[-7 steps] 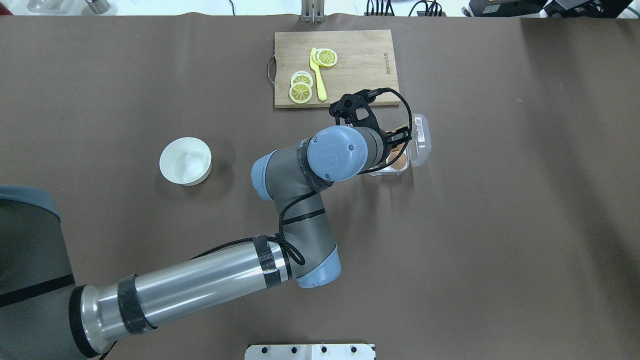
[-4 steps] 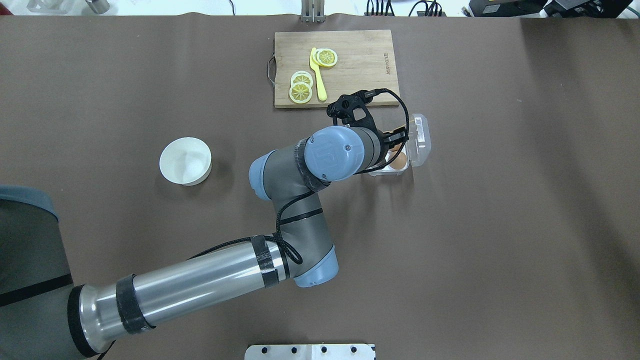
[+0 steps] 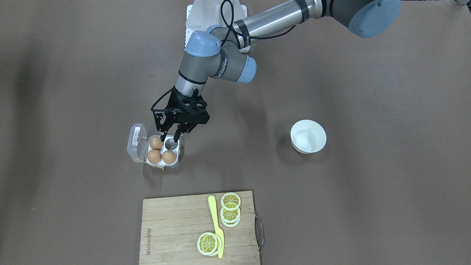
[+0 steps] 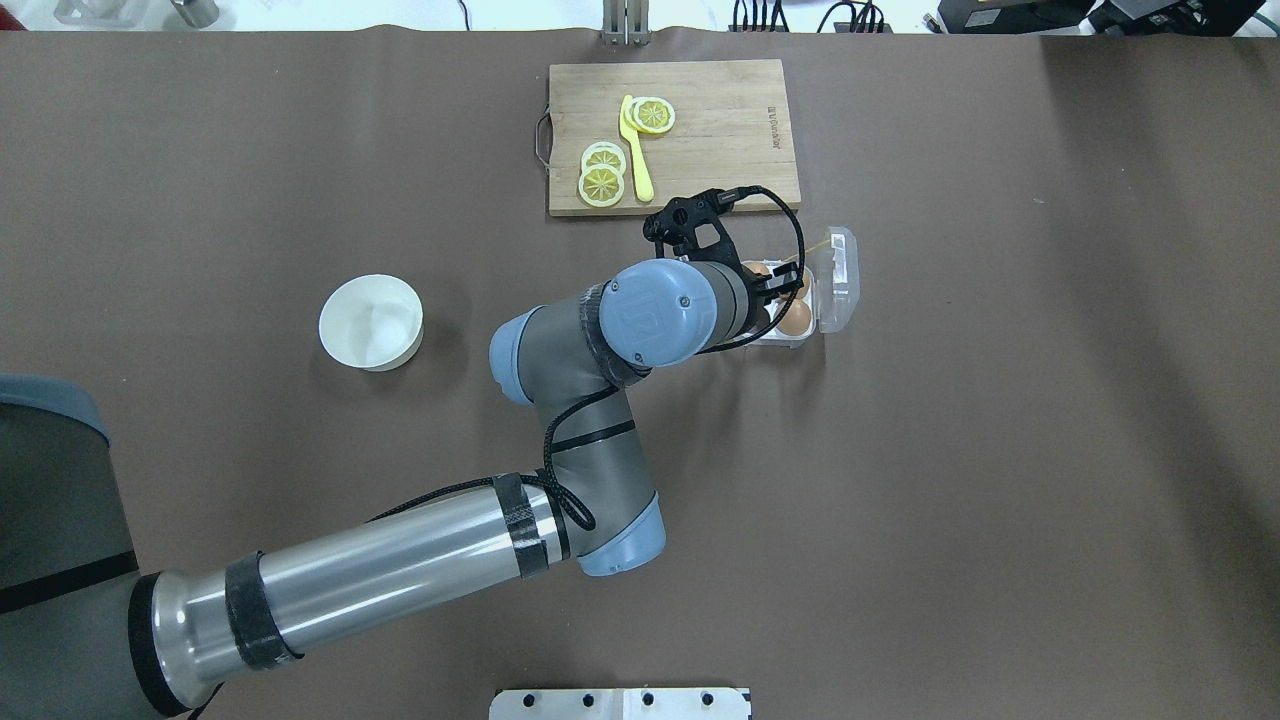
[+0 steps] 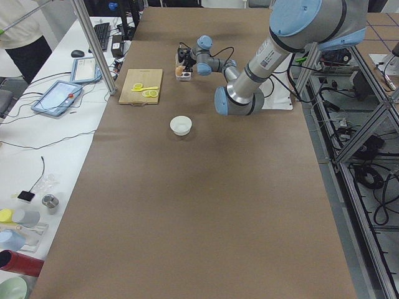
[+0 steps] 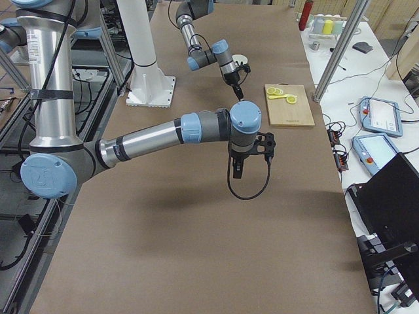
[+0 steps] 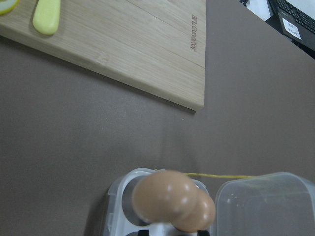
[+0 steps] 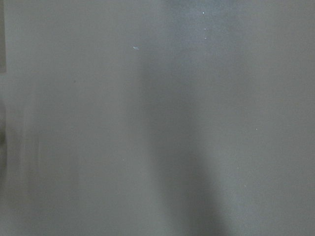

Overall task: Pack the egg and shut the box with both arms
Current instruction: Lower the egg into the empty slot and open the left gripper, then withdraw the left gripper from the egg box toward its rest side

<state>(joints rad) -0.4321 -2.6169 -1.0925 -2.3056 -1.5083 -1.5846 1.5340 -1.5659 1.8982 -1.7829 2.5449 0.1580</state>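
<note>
The clear four-cell egg carton point(image 3: 179, 151) stands right of centre on the bench point(image 3: 331, 206), just near of the cutting board point(image 3: 173, 232), with its lid point(image 3: 137, 141) hinged open. Three brown eggs point(image 3: 169, 157) are seated, and one cup point(image 3: 170, 144) is bare. The left gripper point(image 3: 168, 139) is held above that cup, fingers point(image 3: 162, 133) spread and empty. The right gripper point(image 6: 236, 171) is empty, held well above the bench; it is seen only from the side, so whether it is open or closed cannot be told.

The eggs are judged light, smooth and fragile, and are to be held softly across the middle. The thin lid is judged flexible, best pressed at its free edge.
</note>
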